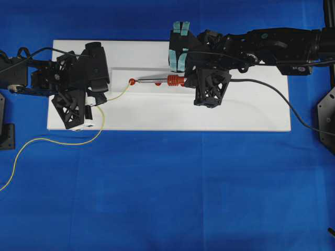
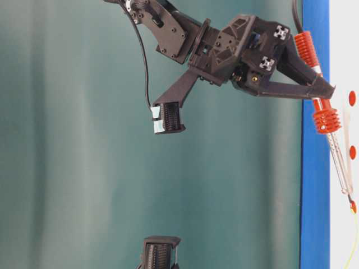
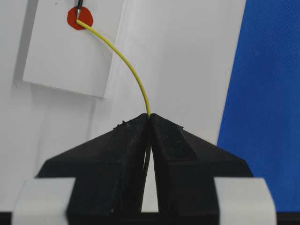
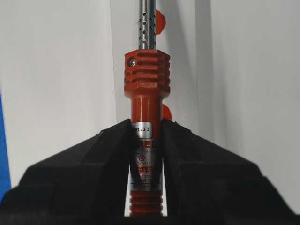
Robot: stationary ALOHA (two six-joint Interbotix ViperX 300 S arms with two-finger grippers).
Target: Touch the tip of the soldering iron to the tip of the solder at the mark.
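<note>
Now: soldering iron [image 1: 166, 80] lies level at centre of overhead view, dark tip on red mark [image 1: 132, 81]. Right gripper [image 4: 146, 140] pinches its orange-red handle, jaws clamped on labelled section. Solder [image 3: 123, 58] arcs from upper left of left wrist view, free end meeting iron tip at mark. Left gripper [image 3: 150, 123] pressed together on solder. White board [image 1: 251, 112] beneath, on blue cloth [image 1: 167, 198]; solder trails off to lower left.
</note>
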